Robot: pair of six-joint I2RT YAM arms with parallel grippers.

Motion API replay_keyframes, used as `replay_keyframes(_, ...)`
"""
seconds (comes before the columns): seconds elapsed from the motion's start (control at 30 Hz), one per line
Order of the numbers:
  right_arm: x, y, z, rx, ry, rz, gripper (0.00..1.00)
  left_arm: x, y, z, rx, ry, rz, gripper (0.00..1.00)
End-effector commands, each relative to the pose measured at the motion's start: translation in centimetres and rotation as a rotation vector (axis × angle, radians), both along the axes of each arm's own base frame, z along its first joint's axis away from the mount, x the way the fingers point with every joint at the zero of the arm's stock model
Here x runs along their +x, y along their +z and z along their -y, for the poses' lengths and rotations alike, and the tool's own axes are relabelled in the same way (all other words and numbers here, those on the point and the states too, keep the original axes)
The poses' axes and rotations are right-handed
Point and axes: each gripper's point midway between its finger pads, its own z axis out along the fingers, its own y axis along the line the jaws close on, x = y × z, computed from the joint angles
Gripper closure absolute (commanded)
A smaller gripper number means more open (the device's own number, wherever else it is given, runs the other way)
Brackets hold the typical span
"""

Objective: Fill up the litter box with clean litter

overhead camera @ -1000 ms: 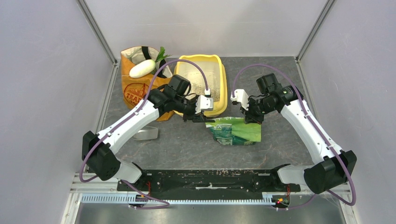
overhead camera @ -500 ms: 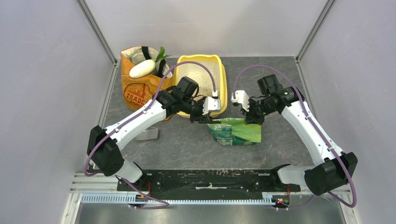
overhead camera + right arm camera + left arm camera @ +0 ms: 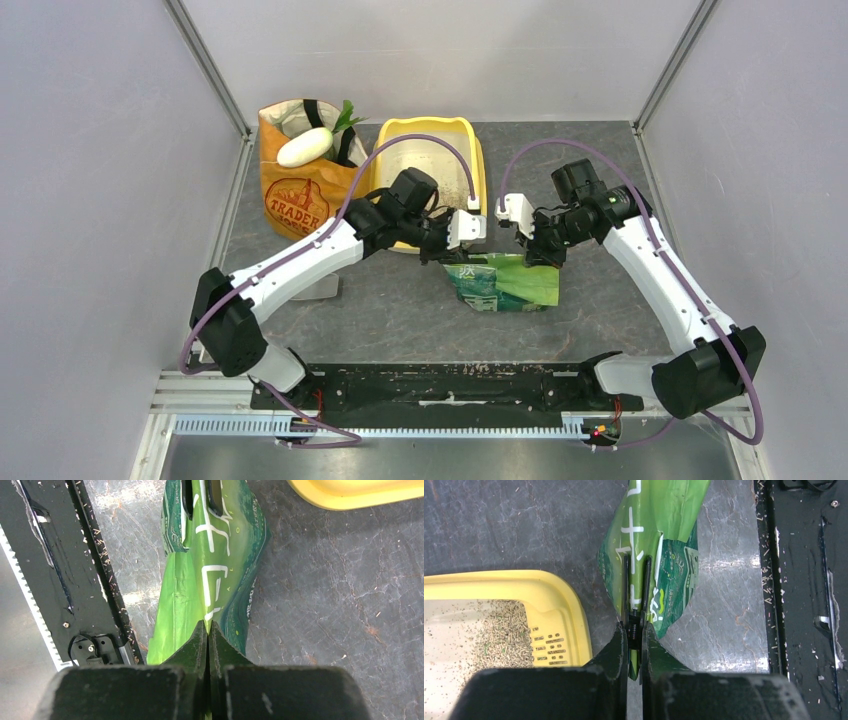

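Top external: left claw [image 3: 447, 257] holds black clip on green bag's folded top, right claw [image 3: 541, 258] clamps bag's other end, likely post-pour; next needs clip released to keep bag shut.

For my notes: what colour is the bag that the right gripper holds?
The bag is green with white print; best seen in the right wrist view.

Plain pale-grey walls [image 3: 90, 200] enclose a dark mottled tabletop [image 3: 400, 310] — a black rail [image 3: 450, 385] along its near edge.
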Motion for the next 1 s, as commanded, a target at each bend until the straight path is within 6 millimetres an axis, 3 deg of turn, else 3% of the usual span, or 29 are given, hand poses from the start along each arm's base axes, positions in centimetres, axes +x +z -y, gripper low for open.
replay_keyframes(0.0, -0.2, 1.4, -1.3, 0.086, 0.042, 0.032, 1.00, 0.0, 1.5, 2.0, -0.063, -0.007, 0.015, 0.98)
replay_keyframes(0.07, -0.1, 1.5, -1.2, 0.079, 0.026, 0.034, 0.95, -0.2, 1.3, 1.9, -0.058, -0.011, 0.009, 0.98)
replay_keyframes(0.27, -0.4, 1.7, 0.3, 0.042, -0.016, 0.055, 0.46, -0.7, 1.1, 1.2, -0.040, -0.017, 0.007, 0.98)
replay_keyframes(0.4, -0.6, 2.5, 0.8, 0.063, -0.050, 0.049, 0.42, -0.7, 0.9, 1.2, -0.034, -0.019, 0.006, 0.98)
replay_keyframes(0.57, -0.7, 1.9, 1.6, 0.045, -0.064, 0.026, 0.53, -0.7, 0.7, 1.1, -0.026, -0.025, 0.008, 0.98)
replay_keyframes(0.77, -0.6, 1.1, 2.0, 0.039, -0.066, 0.009, 0.76, -0.5, 0.6, 1.1, -0.014, -0.030, 0.017, 0.98)
replay_keyframes(0.9, -0.3, 1.6, 1.4, 0.070, -0.060, 0.001, 0.97, -0.3, 0.4, 1.2, 0.003, -0.024, 0.017, 0.98)
replay_keyframes(0.97, -0.2, 1.7, 1.2, 0.080, -0.057, -0.003, 1.00, -0.4, 0.4, 1.4, 0.007, -0.029, 0.029, 0.98)
